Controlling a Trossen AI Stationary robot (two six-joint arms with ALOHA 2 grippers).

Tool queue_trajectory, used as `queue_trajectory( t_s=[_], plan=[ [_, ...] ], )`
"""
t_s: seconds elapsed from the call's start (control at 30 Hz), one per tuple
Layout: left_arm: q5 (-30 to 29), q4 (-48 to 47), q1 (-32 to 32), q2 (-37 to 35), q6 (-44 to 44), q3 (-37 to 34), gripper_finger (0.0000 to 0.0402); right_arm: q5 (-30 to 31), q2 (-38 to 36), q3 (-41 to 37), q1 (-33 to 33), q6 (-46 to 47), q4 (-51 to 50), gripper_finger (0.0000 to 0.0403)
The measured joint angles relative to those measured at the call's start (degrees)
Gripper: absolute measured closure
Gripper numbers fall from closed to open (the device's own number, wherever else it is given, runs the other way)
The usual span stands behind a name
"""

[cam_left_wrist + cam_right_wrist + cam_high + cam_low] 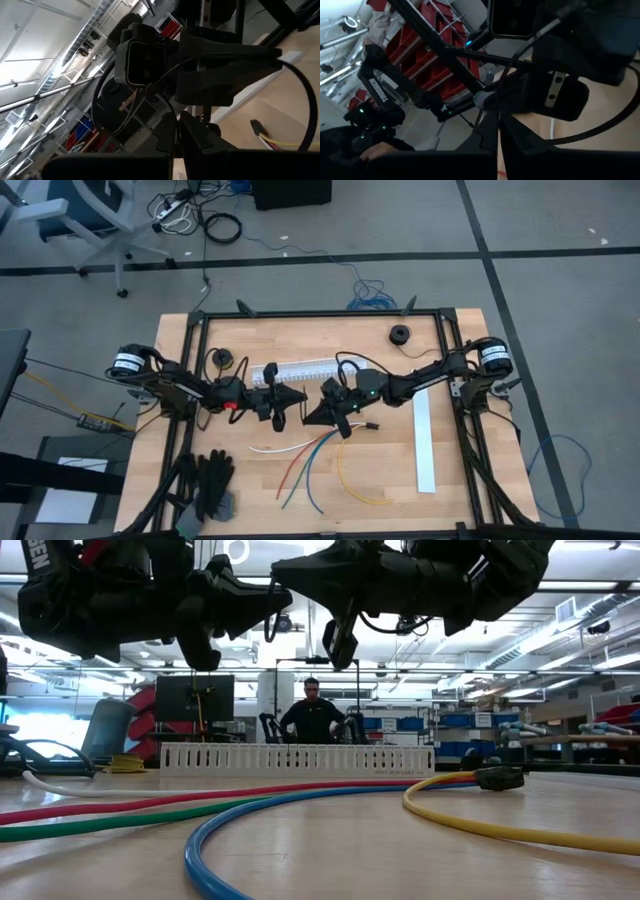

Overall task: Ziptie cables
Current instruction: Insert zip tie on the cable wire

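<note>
The cables lie loose on the wooden table: white, red, green, blue and yellow wires, fanned toward the near edge, with a small dark plug end. Both arms hang above them at mid-table, pointing level at each other. My left gripper and my right gripper nearly meet tip to tip, clear of the cables. Each is shut in its own wrist view: left, right. I see a thin dark zip tie, bent in a loop, held at the fingertips.
A long white slotted channel lies behind the grippers. A flat white strip lies at the right, a black roll at the far right, and black gloves at the near left. A person stands beyond the table's far edge.
</note>
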Motion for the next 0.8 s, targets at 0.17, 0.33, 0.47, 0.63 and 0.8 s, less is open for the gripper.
queue_trajectory(
  t_s=[0.17,0.33,0.47,0.63,0.8],
  plan=[
    [0.18,-0.55,-0.16,0.00,-0.03,-0.02,0.0401,1.27,0.00,0.00,0.00,-0.99,0.62,0.0384],
    [0.18,-0.71,-0.84,0.01,-0.04,-0.02,0.0401,2.34,0.00,0.00,-0.46,-1.36,0.87,0.0371],
    [0.18,-0.73,-1.23,0.02,-0.05,-0.02,0.0401,3.14,0.00,0.00,-0.87,-2.69,0.87,0.0367],
    [0.15,-0.94,-1.55,0.02,-0.07,-0.02,0.0401,3.10,0.00,0.00,-0.92,-3.03,0.50,0.0395],
    [0.19,-0.94,-1.55,0.02,-0.09,-0.02,0.0401,3.35,0.00,0.00,-0.90,-3.36,0.04,0.0402]
  ],
)
